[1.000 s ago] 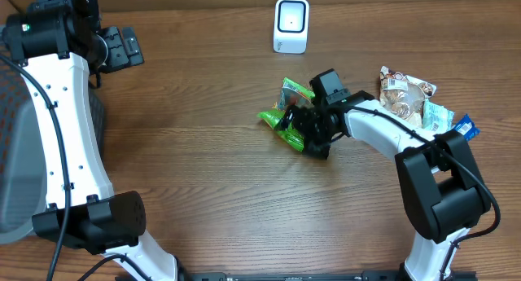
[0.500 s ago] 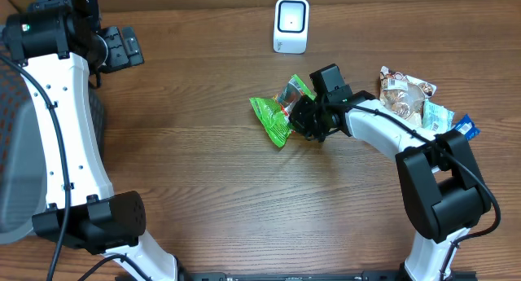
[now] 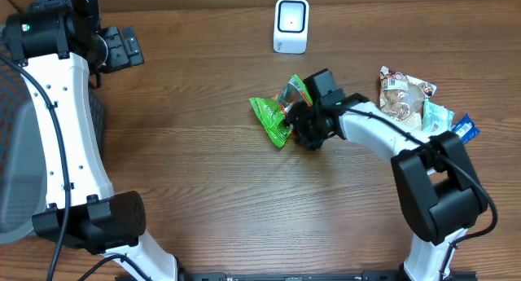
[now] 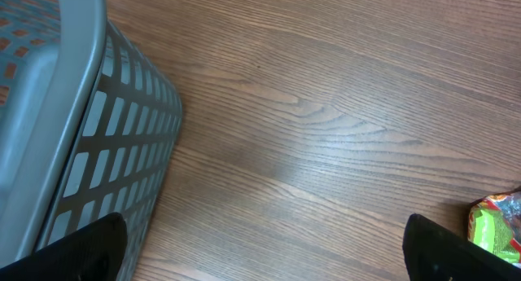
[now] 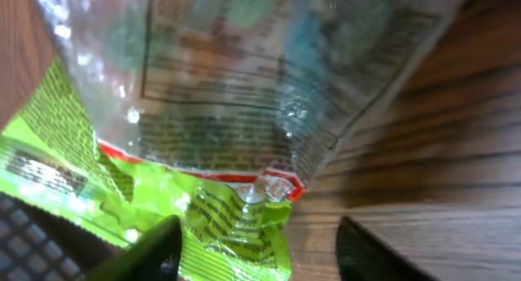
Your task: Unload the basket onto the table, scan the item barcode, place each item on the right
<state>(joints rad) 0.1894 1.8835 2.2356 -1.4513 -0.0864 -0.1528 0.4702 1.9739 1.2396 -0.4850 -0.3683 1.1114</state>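
A crinkly snack packet, bright green with a clear printed panel (image 3: 273, 120), lies flat on the wooden table in the middle. My right gripper (image 3: 303, 128) hovers at its right edge. In the right wrist view the packet (image 5: 228, 85) fills the frame. Its green lower corner reaches into the gap of my right gripper (image 5: 256, 252), whose fingers stand apart and do not pinch it. The white scanner (image 3: 291, 24) stands at the far edge. My left gripper (image 4: 264, 261) is open over bare wood at the far left (image 3: 122, 46), and the packet's corner (image 4: 496, 228) shows at that view's right edge.
A grey slatted basket (image 4: 49, 110) stands at the table's left side (image 3: 10, 151). Several more snack packets (image 3: 407, 98) lie in a pile at the right, beside my right arm.
The green packet slid left and spread out flat from under my right gripper. The right jaws have partly closed. The left arm has not moved.
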